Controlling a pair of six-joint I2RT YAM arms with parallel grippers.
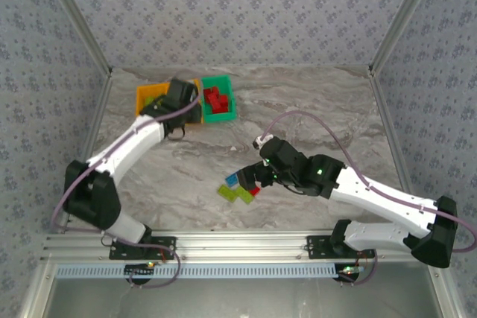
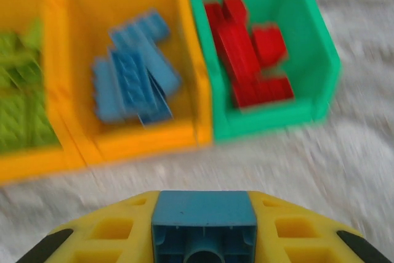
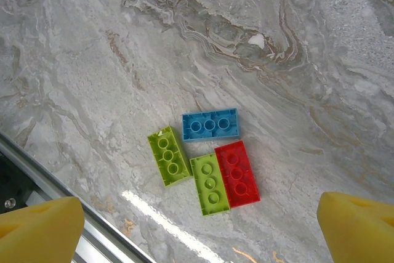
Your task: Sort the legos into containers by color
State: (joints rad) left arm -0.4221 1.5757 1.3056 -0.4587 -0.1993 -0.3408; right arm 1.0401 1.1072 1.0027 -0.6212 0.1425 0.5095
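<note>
blue lego [image 2: 204, 218] — yellow fingers [image 2: 114, 231]

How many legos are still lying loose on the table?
4, in one cluster: a blue lego, a lime lego beside it, a second lime lego touching a red lego. Others may be hidden. Left fingers hold a fifth lego, blue.

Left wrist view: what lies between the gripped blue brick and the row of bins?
Bare marble tabletop, seen in the left wrist view: nothing rests between the blue brick and the bins.
</note>
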